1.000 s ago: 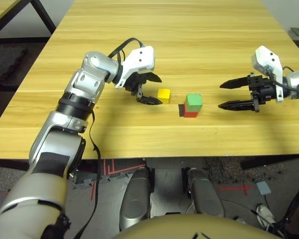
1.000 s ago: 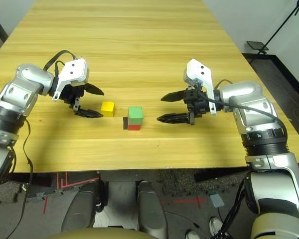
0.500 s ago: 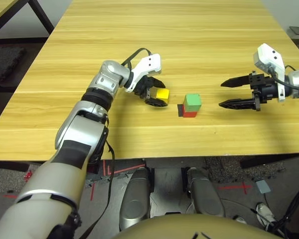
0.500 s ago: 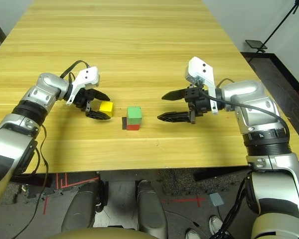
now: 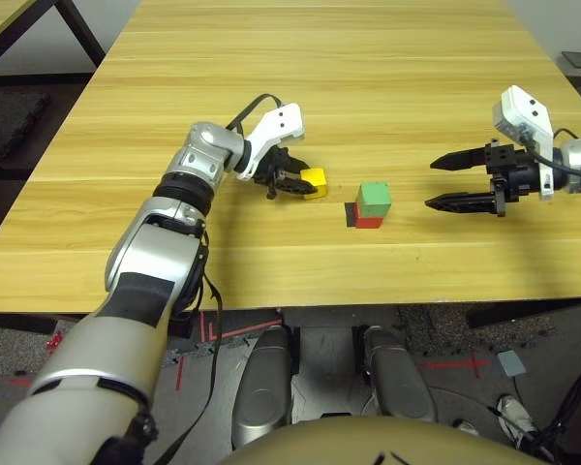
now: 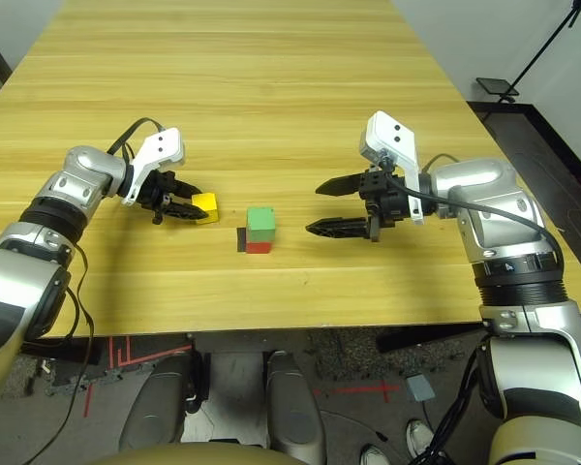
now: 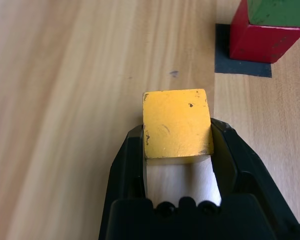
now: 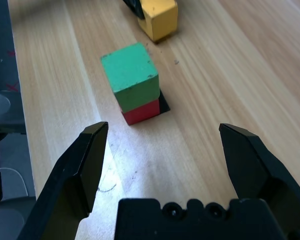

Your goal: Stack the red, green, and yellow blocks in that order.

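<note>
Your left claw (image 7: 177, 165) was pinching the yellow block (image 5: 314, 178), with the green-on-red stack (image 5: 373, 204) just to its right, right claw (image 5: 462, 180) spread wide.

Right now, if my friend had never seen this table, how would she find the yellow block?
Start at the wooden table and find the little tower near its front edge, a green block on a red block. Look to the robot's left of it, where the left gripper is shut on the yellow block. It is the one yellow cube, and it stands alone, unstacked.
</note>
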### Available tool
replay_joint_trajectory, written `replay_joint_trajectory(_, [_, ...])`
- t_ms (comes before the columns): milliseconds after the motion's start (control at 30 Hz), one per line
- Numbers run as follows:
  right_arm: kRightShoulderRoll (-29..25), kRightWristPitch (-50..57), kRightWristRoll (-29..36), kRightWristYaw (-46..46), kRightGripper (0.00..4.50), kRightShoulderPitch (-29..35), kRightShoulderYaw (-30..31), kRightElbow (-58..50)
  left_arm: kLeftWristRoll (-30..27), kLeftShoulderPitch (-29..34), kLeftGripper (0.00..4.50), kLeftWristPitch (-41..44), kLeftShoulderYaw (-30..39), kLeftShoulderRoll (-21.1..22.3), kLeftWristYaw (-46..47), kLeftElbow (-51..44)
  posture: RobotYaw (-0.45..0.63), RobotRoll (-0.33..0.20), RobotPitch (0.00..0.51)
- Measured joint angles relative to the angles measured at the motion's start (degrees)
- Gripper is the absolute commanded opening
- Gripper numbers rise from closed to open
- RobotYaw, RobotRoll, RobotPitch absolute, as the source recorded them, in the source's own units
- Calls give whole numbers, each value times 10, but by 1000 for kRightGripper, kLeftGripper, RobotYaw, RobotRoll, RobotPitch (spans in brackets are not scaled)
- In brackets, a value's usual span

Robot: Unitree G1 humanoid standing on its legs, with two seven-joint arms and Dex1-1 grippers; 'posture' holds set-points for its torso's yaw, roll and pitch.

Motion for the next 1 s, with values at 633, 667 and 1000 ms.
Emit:
replay_joint_trajectory(633, [4, -31, 2, 30, 4500, -2, 0, 15, -126, 53, 1883, 447, -6, -71, 90, -490, 200, -79, 112])
replay_joint_trajectory(667, [4, -30, 5, 30, 4500, -2, 0, 13, -130, 55, 1883, 449, -14, -76, 97, -490, 199, -79, 111])
replay_joint_trajectory(1000, [4, -17, 21, 14, 4500, 4, 0, 1, -129, 73, 1883, 407, -69, -55, 107, -480, 190, -71, 117])
